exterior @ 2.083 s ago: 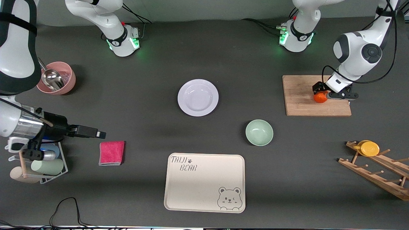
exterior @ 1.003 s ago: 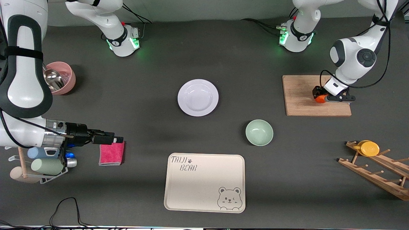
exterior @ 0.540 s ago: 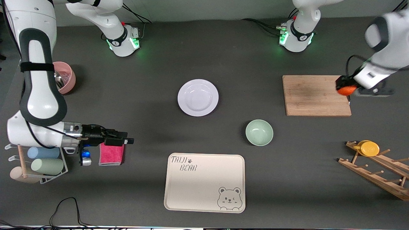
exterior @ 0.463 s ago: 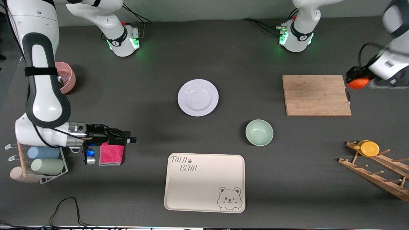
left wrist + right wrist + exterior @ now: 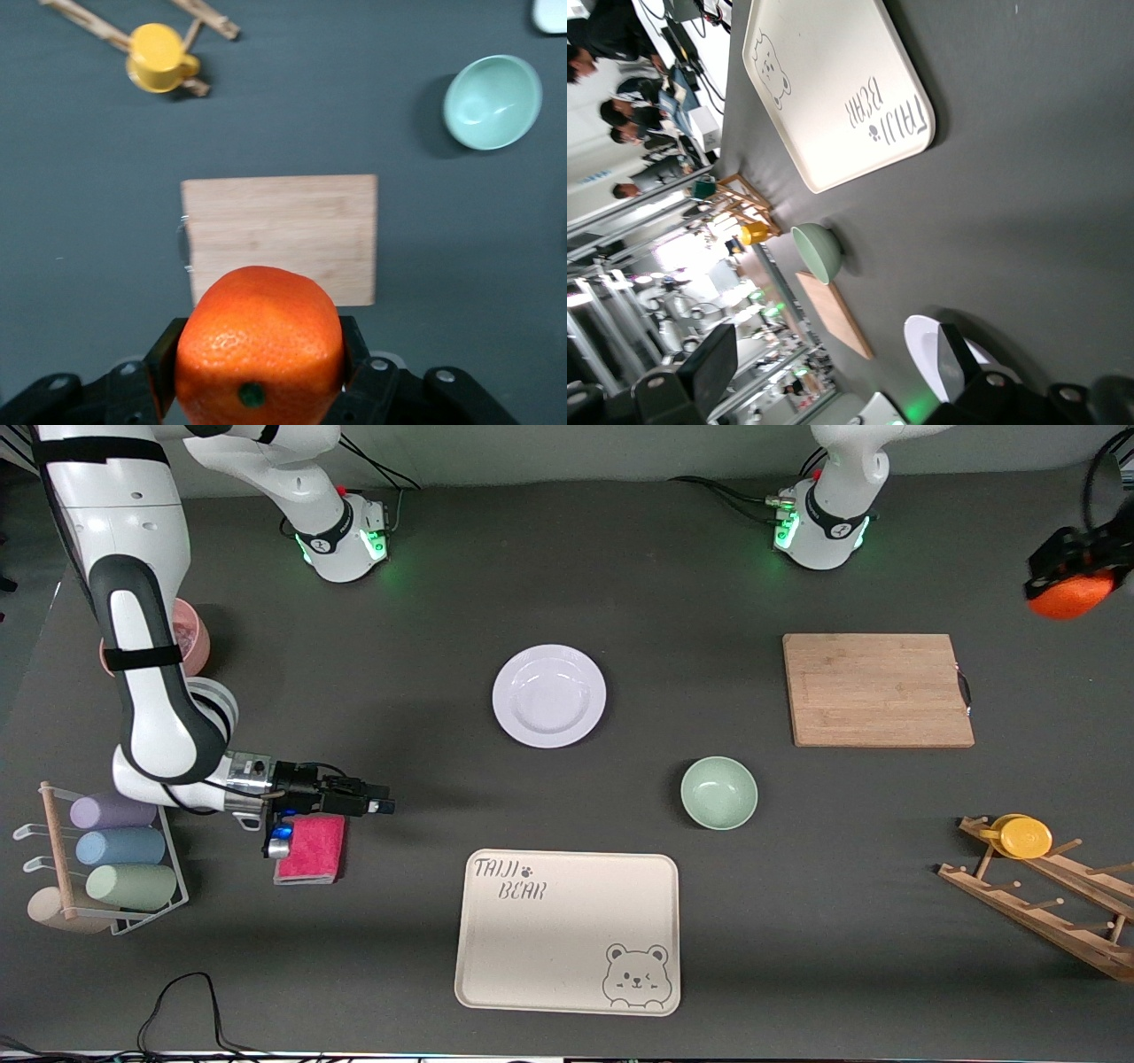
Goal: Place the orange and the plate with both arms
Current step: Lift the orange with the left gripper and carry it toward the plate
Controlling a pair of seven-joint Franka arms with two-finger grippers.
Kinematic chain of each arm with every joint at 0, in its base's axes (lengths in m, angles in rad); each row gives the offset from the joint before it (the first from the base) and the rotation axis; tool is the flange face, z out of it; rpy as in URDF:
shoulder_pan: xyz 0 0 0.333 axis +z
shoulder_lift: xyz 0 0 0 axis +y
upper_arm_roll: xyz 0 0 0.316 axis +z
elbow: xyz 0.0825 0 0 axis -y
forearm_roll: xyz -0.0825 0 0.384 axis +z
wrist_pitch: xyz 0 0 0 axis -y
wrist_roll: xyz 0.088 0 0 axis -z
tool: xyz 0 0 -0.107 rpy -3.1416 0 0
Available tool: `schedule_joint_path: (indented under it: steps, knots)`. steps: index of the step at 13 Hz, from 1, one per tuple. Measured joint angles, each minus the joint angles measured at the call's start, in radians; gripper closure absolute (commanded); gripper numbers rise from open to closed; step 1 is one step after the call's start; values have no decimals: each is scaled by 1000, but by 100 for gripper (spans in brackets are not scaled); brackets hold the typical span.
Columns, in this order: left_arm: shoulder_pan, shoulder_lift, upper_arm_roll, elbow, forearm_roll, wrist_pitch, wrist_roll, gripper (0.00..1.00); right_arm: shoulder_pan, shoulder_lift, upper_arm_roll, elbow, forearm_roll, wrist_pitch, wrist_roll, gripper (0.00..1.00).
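Note:
The orange is gripped in my left gripper, high in the air over the table's edge at the left arm's end, off the cutting board. In the left wrist view the orange fills the space between the black fingers, stem spot facing the camera. The white plate lies bare in the table's middle; its edge shows in the right wrist view. My right gripper is open and empty, held level and low beside the pink cloth, pointing toward the table's middle; it also shows in its wrist view.
A wooden cutting board lies toward the left arm's end. A pale green bowl and a cream bear tray lie nearer the camera than the plate. There is also a pink cloth, a wooden rack with a yellow cup, a cup rack and a pink bowl.
My left gripper lifted the orange off the cutting board and carried it up toward the left arm's end. My right gripper moved past the pink cloth toward the table's middle.

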Motion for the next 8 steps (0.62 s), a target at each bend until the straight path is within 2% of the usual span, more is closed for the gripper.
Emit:
schedule_joint_path:
  steps: [3, 6, 7, 8]
  knots:
    - [-25, 64, -253, 46, -58, 2, -298, 59, 33, -1, 1, -29, 39, 1, -5, 0]
    - [-36, 195, -506, 159, -66, 30, -640, 59, 69, -4, 1, -27, 44, 4, -5, 0]
    - [-58, 256, -568, 200, -54, 61, -752, 59, 70, -4, 1, -27, 44, 5, -5, 0]
    - [-105, 312, -602, 228, -29, 105, -863, 59, 69, -4, 0, -27, 44, 5, -5, 0]
